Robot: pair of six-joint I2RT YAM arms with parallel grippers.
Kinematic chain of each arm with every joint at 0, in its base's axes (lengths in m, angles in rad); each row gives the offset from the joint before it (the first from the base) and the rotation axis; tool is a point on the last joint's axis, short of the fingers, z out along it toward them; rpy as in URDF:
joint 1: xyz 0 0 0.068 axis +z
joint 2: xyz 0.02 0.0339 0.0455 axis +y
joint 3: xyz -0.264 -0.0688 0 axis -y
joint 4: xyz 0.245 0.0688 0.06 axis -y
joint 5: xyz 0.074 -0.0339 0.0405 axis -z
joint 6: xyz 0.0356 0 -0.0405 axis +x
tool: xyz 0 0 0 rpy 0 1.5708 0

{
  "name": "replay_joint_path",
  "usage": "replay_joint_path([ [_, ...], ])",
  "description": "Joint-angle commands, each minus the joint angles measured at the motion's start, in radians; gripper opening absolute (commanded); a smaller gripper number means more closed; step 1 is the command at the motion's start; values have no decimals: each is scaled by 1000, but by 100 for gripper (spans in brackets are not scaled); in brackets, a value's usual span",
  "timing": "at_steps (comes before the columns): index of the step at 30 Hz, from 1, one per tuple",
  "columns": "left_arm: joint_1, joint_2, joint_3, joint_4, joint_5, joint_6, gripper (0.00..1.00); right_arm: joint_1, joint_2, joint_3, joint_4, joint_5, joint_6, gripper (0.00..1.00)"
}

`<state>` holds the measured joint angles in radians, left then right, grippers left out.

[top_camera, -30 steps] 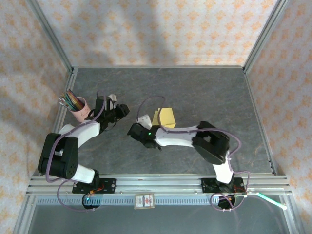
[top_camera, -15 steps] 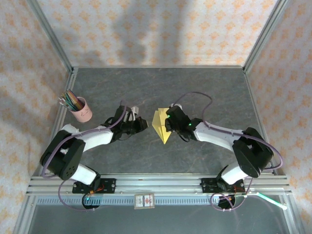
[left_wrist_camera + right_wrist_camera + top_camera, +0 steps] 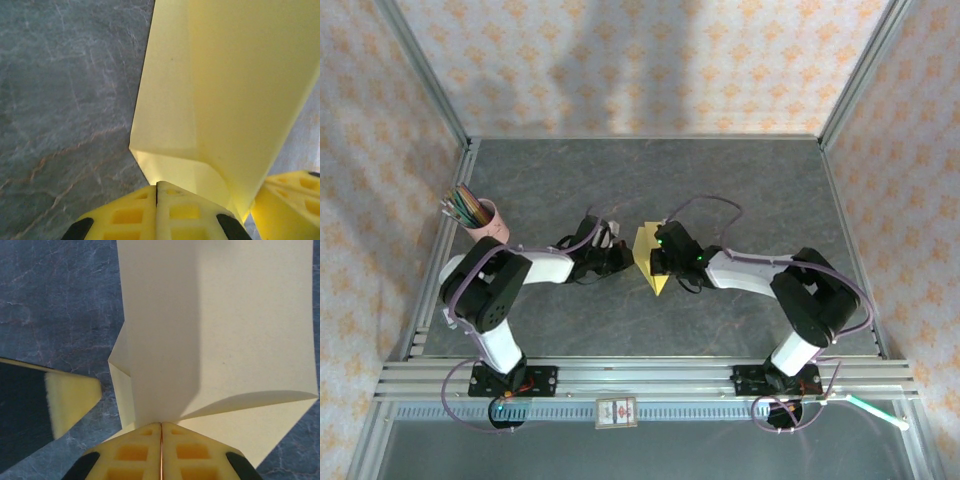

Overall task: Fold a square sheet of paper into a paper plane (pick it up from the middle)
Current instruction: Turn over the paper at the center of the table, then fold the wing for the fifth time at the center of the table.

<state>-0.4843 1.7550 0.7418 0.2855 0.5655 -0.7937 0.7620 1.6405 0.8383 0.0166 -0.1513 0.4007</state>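
Left gripper (image 3: 156, 186) is pressing its jaws together on nothing, just beside the folded yellow sheet of paper (image 3: 230, 100) — the right gripper (image 3: 161, 425) is clamping the same sheet from the opposite side. Creased into a pointed shape, the paper is sitting between them at the middle of the table (image 3: 740, 190), well apart from a pink cup of pencils (image 3: 488, 228)

A pink cup (image 3: 492, 231) stands near the left edge of the dark grey counter (image 3: 740, 180). Colored sticks (image 3: 466, 205) poke up out of it. The walls (image 3: 640, 60) around the counter have an orange flower pattern. A silver rail (image 3: 660, 372) runs along the near side, with a small tag (image 3: 616, 411) on it.
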Motion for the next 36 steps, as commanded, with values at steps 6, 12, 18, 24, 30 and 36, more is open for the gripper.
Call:
replay_joint_path([
  [6,-2,87,45,44,3,21,0,-4,43,-10,61,-36,33,7],
  [12,3,104,60,44,6,32,0,5,60,-17,101,-60,69,6],
  [18,34,78,73,6,-10,66,1,29,101,-13,117,-54,101,6],
  [24,81,-3,47,-54,-57,106,8,52,135,-7,130,-29,143,5],
  [30,83,-108,-30,-29,-24,68,7,74,127,-45,173,8,259,4],
  [36,23,-159,-135,55,73,-34,0,85,77,-123,275,40,454,3],
])
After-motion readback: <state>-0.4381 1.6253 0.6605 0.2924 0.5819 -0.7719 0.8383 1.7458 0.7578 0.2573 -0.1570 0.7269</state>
